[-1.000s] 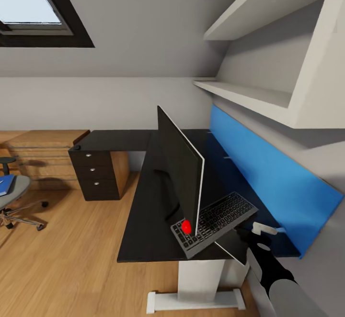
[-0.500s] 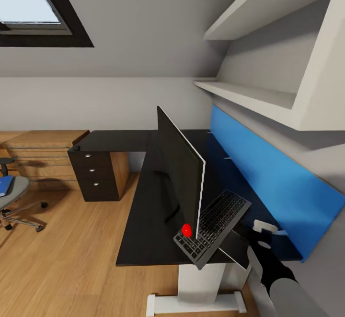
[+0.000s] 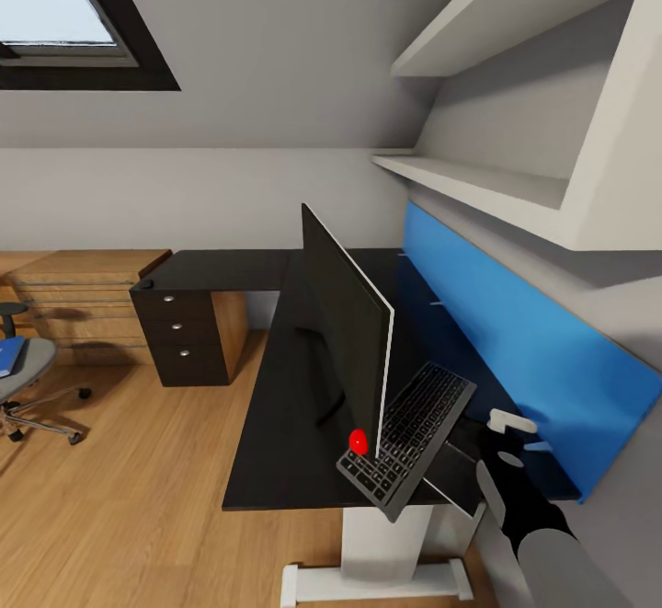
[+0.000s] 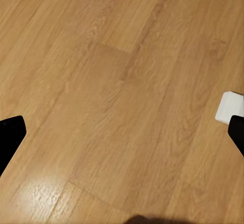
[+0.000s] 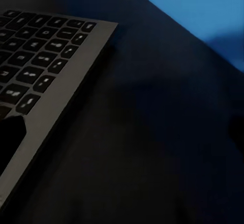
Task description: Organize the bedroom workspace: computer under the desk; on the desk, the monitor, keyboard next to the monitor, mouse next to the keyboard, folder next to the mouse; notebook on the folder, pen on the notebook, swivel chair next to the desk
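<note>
Desk [image 3: 276, 406], glossy black and L-shaped, runs along a wall with a blue panel [image 3: 515, 332] and white shelves [image 3: 478, 185] above; its drawer unit [image 3: 184, 332] stands at the far corner. Monitor [image 3: 345, 341] stands upright on the desk, seen nearly edge-on, a red light at its lower corner. Keyboard [image 3: 409, 433] lies tilted just beside the monitor, one end raised, near the desk's front edge. Chair [image 3: 23, 373], well apart on the wooden floor [image 3: 119, 498], carries the blue folder [image 3: 9, 355]. Right tool [image 3: 501, 433] is near the keyboard's end; whether it grips cannot be told. Left tool [image 4: 122, 132] is spread wide over the floor.
</note>
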Robot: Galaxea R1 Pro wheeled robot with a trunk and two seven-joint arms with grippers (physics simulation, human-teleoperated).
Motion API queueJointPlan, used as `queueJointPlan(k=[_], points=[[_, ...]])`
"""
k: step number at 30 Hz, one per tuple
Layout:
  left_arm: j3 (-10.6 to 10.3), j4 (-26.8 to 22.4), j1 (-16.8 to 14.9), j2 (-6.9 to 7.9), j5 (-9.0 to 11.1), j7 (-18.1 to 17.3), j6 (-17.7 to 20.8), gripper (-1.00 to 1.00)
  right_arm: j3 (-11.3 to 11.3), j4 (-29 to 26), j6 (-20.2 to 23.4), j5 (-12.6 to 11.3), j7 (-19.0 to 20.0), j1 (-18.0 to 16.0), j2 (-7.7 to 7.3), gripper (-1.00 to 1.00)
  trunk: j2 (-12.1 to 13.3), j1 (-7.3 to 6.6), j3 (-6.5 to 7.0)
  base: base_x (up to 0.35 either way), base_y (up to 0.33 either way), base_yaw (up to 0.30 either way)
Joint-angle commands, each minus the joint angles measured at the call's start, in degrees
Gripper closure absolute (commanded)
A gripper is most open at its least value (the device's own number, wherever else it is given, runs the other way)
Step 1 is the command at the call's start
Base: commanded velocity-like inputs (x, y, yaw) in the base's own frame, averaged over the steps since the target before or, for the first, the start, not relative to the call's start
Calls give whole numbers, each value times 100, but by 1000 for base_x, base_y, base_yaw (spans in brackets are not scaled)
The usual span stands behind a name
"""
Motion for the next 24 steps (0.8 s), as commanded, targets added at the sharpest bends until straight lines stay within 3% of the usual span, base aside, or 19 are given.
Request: queueJointPlan(k=[1, 11, 24], points=[[-36, 1, -4, 5, 60, 35, -35, -100, -4, -3, 1, 13, 4, -4, 7, -100, -4, 0, -6, 0, 0, 0], [-36, 1, -2, 5, 60, 35, -35, -100, 32, -7, -20, 11, 289, -4, 155, -100, -4, 0, -6, 0, 0, 0], [-36, 1, -3, 5, 60, 35, -35, -100, 33, -8, -23, 17, 301, -4, 162, -100, -4, 0, -6, 0, 0, 0]])
